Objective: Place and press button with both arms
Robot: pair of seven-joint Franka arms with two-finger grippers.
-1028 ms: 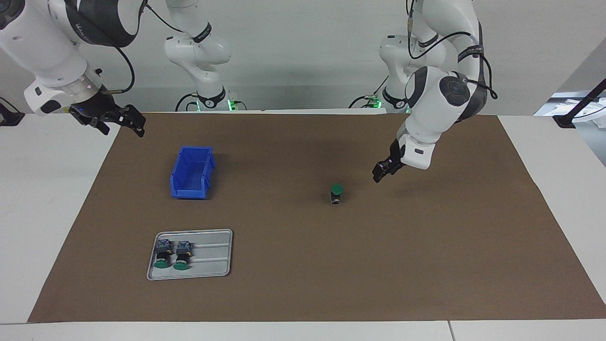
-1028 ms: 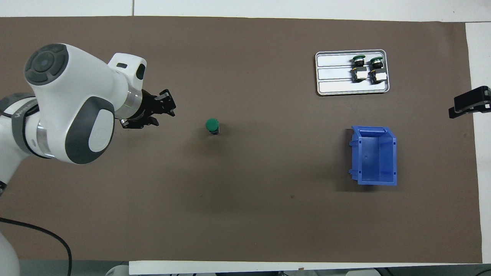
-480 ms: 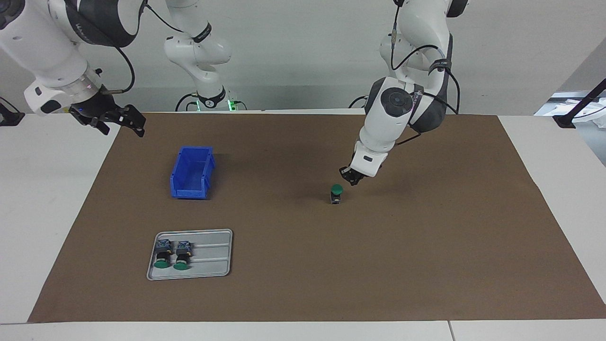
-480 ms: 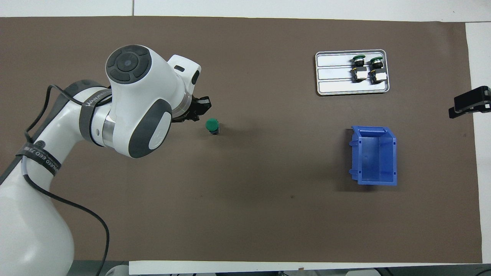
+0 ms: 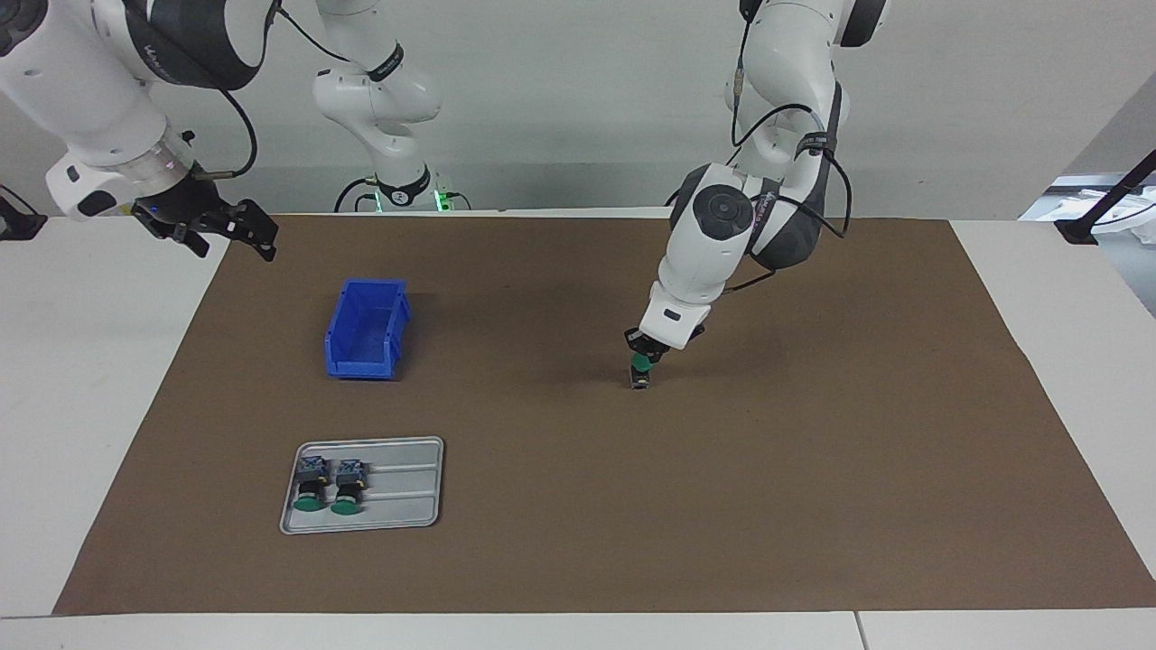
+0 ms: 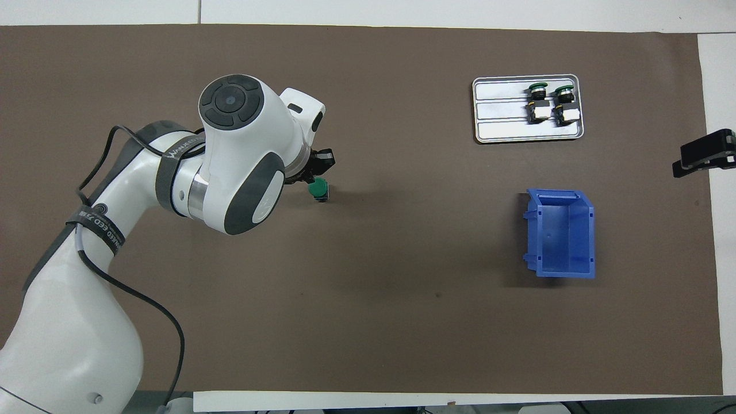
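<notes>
A green-capped button (image 5: 639,372) stands upright on the brown mat (image 5: 813,451) near the table's middle; it also shows in the overhead view (image 6: 318,189). My left gripper (image 5: 647,352) points down with its shut fingertips touching the green cap; it also shows in the overhead view (image 6: 319,171). My right gripper (image 5: 228,236) waits open and empty in the air over the mat's edge at the right arm's end; only its tip shows in the overhead view (image 6: 702,153).
A grey tray (image 5: 402,492) holds two more green-capped buttons (image 5: 312,487) lying on their sides, farther from the robots toward the right arm's end. A blue bin (image 5: 341,336) stands nearer to the robots than the tray.
My left gripper has swung from beside the button, toward the left arm's end, down onto its green cap. The button, tray, bin and right arm have not moved.
</notes>
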